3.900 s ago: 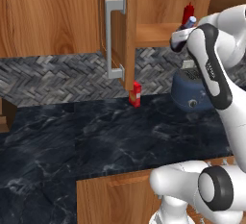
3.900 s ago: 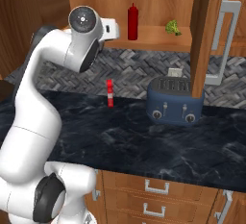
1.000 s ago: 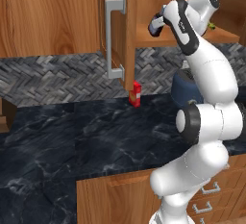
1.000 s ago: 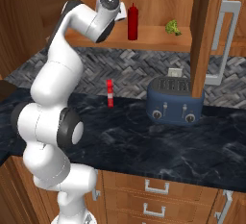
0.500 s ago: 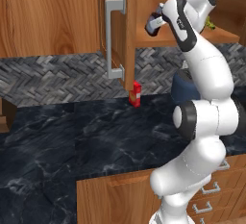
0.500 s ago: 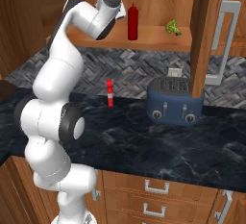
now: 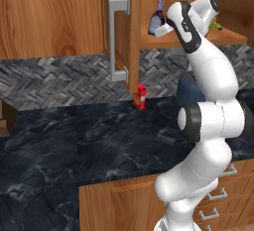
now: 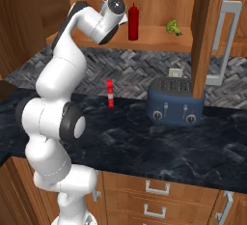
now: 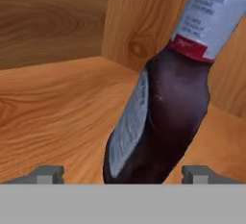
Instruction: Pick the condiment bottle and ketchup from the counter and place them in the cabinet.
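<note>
Gripper [image 9: 122, 172] reaching into the open warm-brown wooden wall cabinet [image 7: 149, 7], tips spread either side of the small dark navy-purple condiment bottle with pale label [image 9: 158, 117]; whether clamped on it, cannot tell. Bottle tilted over the wooden cabinet shelf [image 9: 57, 107], seen at the cabinet mouth in the left base view [image 7: 158, 18]. Below, on the black marble-look bench [image 7: 89, 145]: small red boxy carton [image 7: 140, 96] near the backsplash, dark blue toaster [image 8: 175, 101] to its right. Farther right on the shelf, upright: slim all-red ketchup squeeze bottle [image 8: 133, 22], small green broccoli piece [image 8: 173, 27] beside it
</note>
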